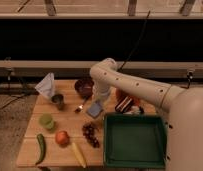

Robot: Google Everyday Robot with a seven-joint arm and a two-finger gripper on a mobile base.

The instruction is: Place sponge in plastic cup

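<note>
The light-blue sponge hangs tilted just above the wooden table, near its middle. My gripper comes straight down onto it from the white arm and is shut on its top edge. The light-green plastic cup stands upright on the left part of the table, well to the left of the sponge and a little nearer the front. The inside of the cup does not show.
A dark metal cup, a pale folded cloth, a dark bowl and a spoon lie behind. A tomato, a green vegetable, a yellow one and grapes lie in front. A green bin is at the right.
</note>
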